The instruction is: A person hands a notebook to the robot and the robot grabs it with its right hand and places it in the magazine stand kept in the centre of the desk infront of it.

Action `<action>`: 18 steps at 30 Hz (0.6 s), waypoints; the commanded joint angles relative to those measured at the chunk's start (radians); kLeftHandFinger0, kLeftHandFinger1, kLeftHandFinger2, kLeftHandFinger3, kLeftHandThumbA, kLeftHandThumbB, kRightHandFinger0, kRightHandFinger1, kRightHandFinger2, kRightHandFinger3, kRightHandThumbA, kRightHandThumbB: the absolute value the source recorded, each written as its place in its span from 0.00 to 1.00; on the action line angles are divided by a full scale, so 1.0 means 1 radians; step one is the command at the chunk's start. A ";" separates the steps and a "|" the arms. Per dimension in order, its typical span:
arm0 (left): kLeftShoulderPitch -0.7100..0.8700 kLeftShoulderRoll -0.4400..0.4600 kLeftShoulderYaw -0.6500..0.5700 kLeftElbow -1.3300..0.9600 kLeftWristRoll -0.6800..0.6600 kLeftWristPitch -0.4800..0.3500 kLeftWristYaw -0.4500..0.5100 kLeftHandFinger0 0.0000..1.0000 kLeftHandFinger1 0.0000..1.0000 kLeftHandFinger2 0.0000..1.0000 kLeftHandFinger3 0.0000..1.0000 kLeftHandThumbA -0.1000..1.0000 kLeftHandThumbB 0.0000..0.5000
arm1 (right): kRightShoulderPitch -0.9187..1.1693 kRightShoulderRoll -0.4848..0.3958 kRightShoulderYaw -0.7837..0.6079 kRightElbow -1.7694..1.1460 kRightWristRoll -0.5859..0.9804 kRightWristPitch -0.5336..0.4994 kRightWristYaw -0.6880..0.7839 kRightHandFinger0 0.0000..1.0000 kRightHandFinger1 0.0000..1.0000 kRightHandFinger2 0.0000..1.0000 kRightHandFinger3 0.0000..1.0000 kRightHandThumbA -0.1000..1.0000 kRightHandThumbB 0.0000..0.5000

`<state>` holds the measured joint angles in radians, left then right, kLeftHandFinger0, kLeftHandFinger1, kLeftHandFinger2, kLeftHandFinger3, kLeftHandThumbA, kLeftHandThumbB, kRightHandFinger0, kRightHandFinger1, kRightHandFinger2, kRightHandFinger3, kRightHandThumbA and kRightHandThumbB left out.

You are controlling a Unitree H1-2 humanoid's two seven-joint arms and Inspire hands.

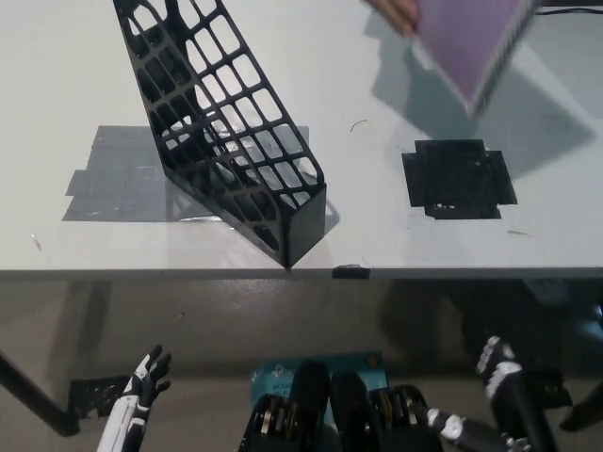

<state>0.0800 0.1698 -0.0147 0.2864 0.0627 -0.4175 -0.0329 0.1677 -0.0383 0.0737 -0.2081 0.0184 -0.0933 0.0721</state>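
Note:
A purple spiral-bound notebook (474,42) hangs above the desk's far right, held by a person's hand (398,12) at the left edge. The black mesh magazine stand (221,122) sits on the white desk (396,226), left of centre, its low front end near the desk's front edge. My black right hand (506,379) is low at the bottom right, below the desk edge, well short of the notebook; its fingers are open and hold nothing. My white left hand (143,384) rests at the bottom left with fingers spread, empty.
A patch of grey tape (118,179) lies under and left of the stand. A black tape square (459,178) marks the desk right of centre, below the notebook. A small black tab (350,272) sits on the front edge.

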 commanded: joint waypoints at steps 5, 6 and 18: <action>-0.013 0.022 -0.003 -0.008 -0.002 -0.052 -0.007 0.97 1.00 1.00 1.00 1.00 1.00 | -0.093 0.004 -0.070 -0.165 0.055 -0.027 -0.024 1.00 1.00 1.00 1.00 1.00 0.35; -0.013 0.023 -0.003 -0.008 -0.001 -0.052 -0.006 0.97 1.00 1.00 1.00 1.00 1.00 | -0.105 0.005 -0.076 -0.175 0.050 -0.015 -0.028 1.00 1.00 1.00 1.00 1.00 0.34; -0.018 0.021 -0.002 -0.012 -0.001 -0.052 -0.006 0.97 1.00 1.00 1.00 1.00 1.00 | -0.280 -0.011 -0.187 -0.216 0.134 0.124 -0.064 1.00 1.00 1.00 1.00 1.00 0.41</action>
<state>0.0694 0.1751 -0.0148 0.2877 0.0625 -0.4325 -0.0331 -0.0475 -0.0407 -0.0727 -0.3832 0.0719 -0.0376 0.0395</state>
